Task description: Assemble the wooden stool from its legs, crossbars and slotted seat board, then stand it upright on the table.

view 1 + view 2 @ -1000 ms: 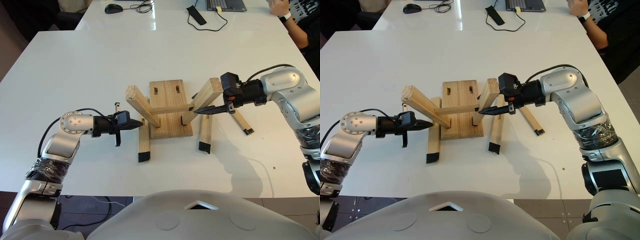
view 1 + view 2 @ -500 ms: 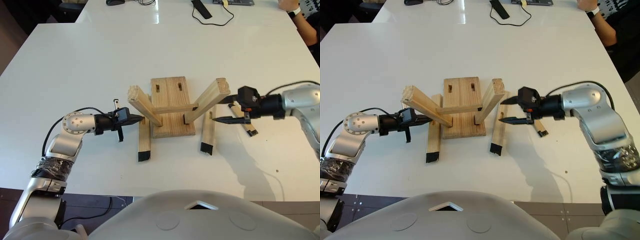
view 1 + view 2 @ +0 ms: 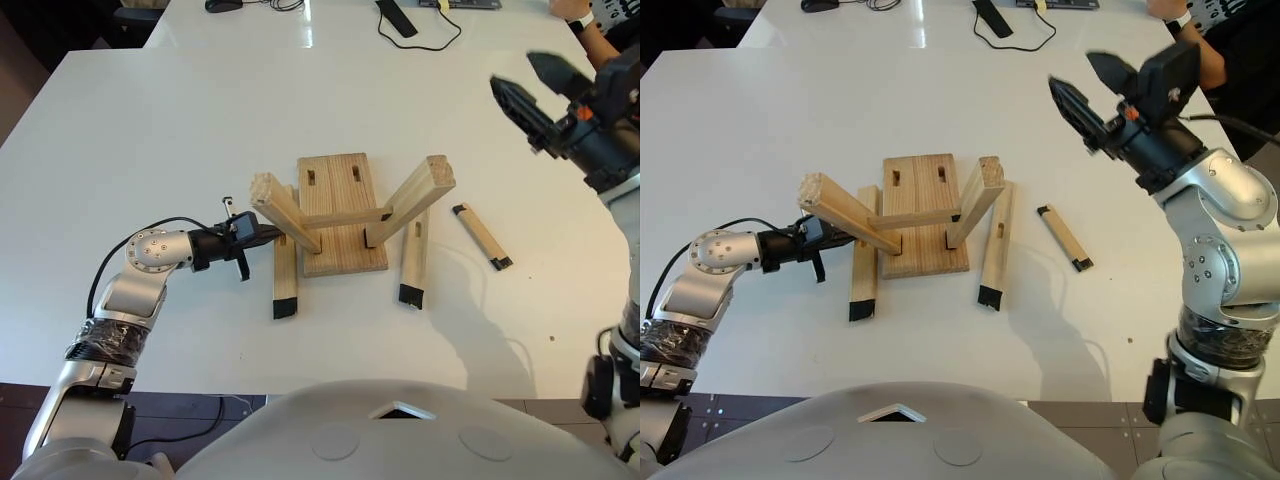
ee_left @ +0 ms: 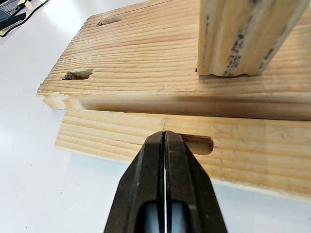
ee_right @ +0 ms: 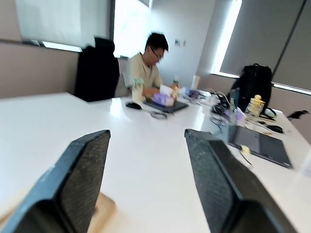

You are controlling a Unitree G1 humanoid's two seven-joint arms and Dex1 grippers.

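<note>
"White table (image 3: 150, 120): where's the stool (image 3: 318, 238)?"

"Half-built at its middle: seat board (image 3: 342, 250) flat, two slanting legs (image 3: 412, 198) rising from it, joined by a crossbar (image 3: 920, 215); two flat legs (image 3: 285, 285) alongside, a loose bar (image 3: 482, 235) to the right."

"Grippers?"

"The left gripper (image 3: 262, 237) is pinched closed, empty, tip at a flat leg's slot. The right gripper (image 3: 1072, 72) hangs raised clear, fingers (image 5: 80, 184) spread wide, empty."

Bright, window glare on table (image 3: 310, 60); right pincer (image 3: 513, 72) perhaps motion-blurred.

Left gripper (image 4: 165, 137) low, fingers (image 4: 154, 184) closed; right gripper (image 3: 1072, 72) high, fingers apart.
</note>
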